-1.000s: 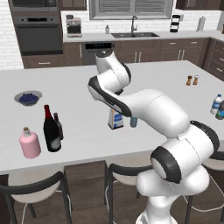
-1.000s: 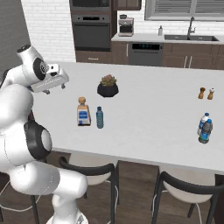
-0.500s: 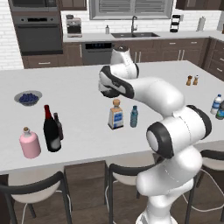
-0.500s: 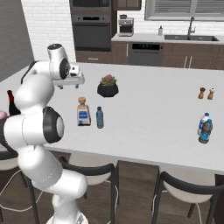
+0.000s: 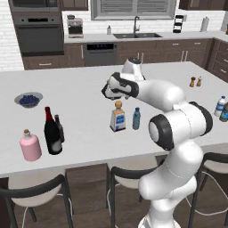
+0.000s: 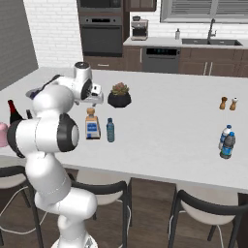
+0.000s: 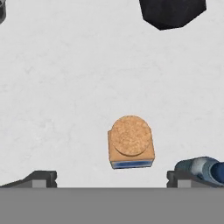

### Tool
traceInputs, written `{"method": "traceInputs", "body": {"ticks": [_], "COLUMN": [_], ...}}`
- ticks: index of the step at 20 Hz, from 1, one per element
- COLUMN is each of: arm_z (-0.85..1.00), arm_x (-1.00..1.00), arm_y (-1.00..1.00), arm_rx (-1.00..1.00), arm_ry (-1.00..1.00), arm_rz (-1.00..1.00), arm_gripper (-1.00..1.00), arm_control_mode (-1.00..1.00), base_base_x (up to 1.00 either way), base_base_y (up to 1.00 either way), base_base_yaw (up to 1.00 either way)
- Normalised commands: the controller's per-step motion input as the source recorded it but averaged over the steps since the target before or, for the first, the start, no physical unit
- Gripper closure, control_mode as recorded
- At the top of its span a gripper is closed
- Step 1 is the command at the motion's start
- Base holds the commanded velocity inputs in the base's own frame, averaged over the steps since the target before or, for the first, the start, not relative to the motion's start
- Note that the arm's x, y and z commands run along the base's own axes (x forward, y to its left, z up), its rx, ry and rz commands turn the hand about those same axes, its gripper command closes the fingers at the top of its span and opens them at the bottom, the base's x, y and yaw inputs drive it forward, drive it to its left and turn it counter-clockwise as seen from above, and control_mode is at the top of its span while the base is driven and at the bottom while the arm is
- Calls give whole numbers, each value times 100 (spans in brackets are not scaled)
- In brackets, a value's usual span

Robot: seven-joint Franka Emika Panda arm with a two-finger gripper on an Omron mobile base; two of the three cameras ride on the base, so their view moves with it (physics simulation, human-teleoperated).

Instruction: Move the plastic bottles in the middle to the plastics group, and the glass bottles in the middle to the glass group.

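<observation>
The robot's body is a glossy white arm [image 5: 178, 116] built of thick, rounded tube segments that swell into bulbous shoulders and elbows. At the joints sit white round end caps [image 5: 159, 133] ringed by a thick dark grey, almost black band; one such disc faces the camera in each base view [image 6: 68, 134]. The lower column widens into a smooth white pedestal [image 6: 72, 213]. Near the wrist the shell narrows to a short white cylinder with a dark cap on top [image 6: 81, 66]. The hand is a boxy white block with dark trim [image 6: 95, 96], ending in two small dark grey fingertips [image 7: 41, 177] with squared, stepped ends.
</observation>
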Motion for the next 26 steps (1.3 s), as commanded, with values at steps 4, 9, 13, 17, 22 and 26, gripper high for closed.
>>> {"method": "traceInputs", "body": {"ticks": [4, 9, 13, 17, 22, 26], "arm_z": [-11, 5, 12, 1, 3, -17], "arm_x": [17, 1, 0, 0, 3, 23], "arm_y": [-1, 0, 0, 1, -1, -8], "arm_rx": [0, -2, -4, -9, -4, 0], "arm_ry": [0, 1, 7, 20, 17, 2], "arm_rz": [0, 5, 5, 2, 2, 4], "arm_gripper": [-100, -100, -100, -100, -100, -100], "arm_control_mode": [-100, -100, -100, -100, -100, -100], "base_base_x": [0, 0, 0, 0, 0, 0], "base_base_y": [0, 0, 0, 0, 0, 0], "base_base_yaw": [0, 0, 0, 0, 0, 0]}}
